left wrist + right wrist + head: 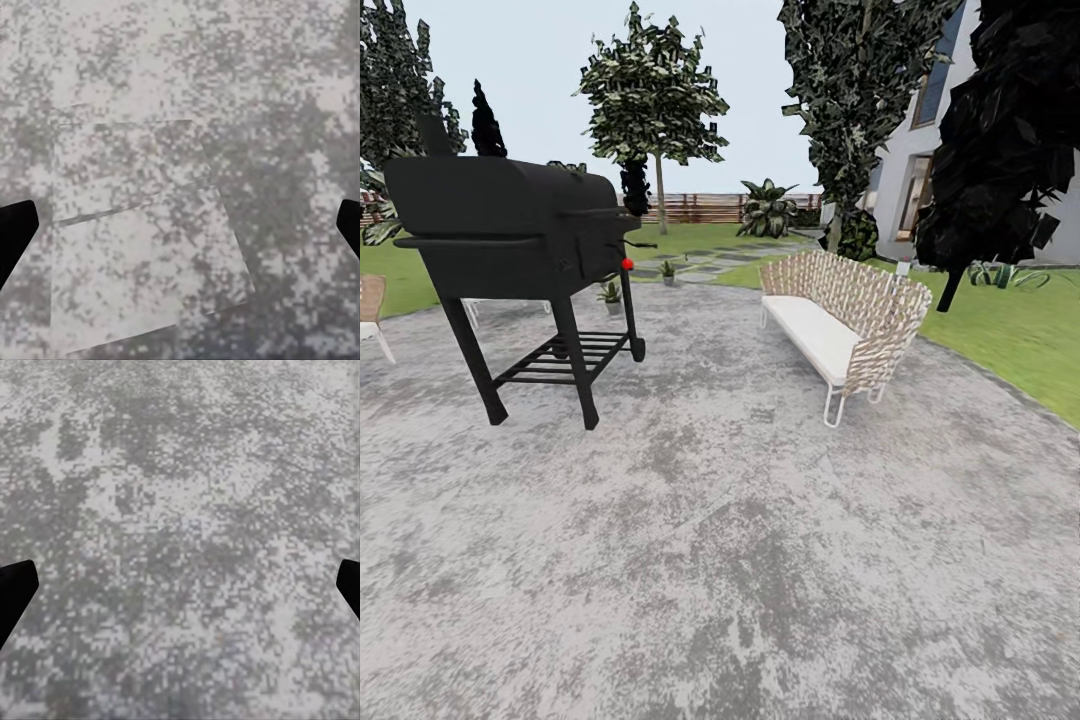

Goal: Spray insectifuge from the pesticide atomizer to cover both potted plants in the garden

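Both pincers hang over bare paving with nothing between the fingers: the left gripper (180,232) shows 2 black fingertips spread wide to the frame edges, and the right gripper (180,592) looks the same, so you hold nothing yet.

Ahead of you the round grey speckled patio (740,560) takes up most of the head view. On it stand a black barbecue grill (510,250) to your left and a wicker bench (845,320) with a white cushion to your right, with an open lane between them.

Beyond that lane, near the far edge of the patio, you can see the 2 potted plants: 1 potted plant (611,294) just past the grill's leg, and a second potted plant (668,270) farther back by the stepping stones (720,262). Both read as small low green rosettes in grey pots, too distant for leaf detail.

I cannot make out the pesticide atomizer from here; it is slender and could easily be lost against the paving.

Your main risk is driving through the lane carelessly: you could clip the grill's leg or the bench frame, or roll past the bottle unseen.
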You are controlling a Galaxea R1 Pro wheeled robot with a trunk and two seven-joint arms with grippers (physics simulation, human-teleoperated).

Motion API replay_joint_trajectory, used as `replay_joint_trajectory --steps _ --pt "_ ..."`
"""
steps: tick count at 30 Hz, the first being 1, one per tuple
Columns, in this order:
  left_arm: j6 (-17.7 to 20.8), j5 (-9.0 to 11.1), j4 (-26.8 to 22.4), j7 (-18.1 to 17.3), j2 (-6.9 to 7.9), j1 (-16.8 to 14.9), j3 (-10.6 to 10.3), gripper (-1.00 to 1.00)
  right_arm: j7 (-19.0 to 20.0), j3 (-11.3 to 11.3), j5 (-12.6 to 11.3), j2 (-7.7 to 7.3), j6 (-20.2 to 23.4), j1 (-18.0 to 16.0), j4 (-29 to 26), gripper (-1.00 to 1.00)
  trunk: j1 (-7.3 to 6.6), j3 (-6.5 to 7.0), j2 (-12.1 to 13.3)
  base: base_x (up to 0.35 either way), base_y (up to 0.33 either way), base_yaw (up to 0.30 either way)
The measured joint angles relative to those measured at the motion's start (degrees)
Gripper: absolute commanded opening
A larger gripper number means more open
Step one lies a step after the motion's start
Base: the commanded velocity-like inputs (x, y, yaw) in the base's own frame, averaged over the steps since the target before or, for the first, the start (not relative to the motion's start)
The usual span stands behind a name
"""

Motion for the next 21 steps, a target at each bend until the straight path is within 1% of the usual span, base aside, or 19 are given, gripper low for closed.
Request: replay_joint_trajectory --steps 7,10,14,21 --pt "0.0 -0.1 0.1 0.0 -0.05 0.0 0.0 1.00 0.0 0.0 0.0 0.00 0.0 0.0 0.0 1.00 0.00 0.00 0.0 0.004 0.000 -0.001" --pt "0.0 -0.1 0.1 0.0 -0.02 0.0 0.0 1.00 0.0 0.0 0.0 0.02 0.0 0.0 0.0 1.00 -0.01 0.00 0.0 0.095 0.000 0.000" --pt "0.0 -0.1 0.1 0.0 0.02 0.0 0.0 1.00 0.0 0.0 0.0 0.05 0.0 0.0 0.0 1.00 -0.03 0.00 0.0 0.274 0.000 0.000" --pt "0.0 -0.1 0.0 0.0 0.28 0.0 0.0 1.00 0.0 0.0 0.0 0.07 0.0 0.0 0.0 1.00 -0.04 0.00 0.0 0.332 0.000 0.000"
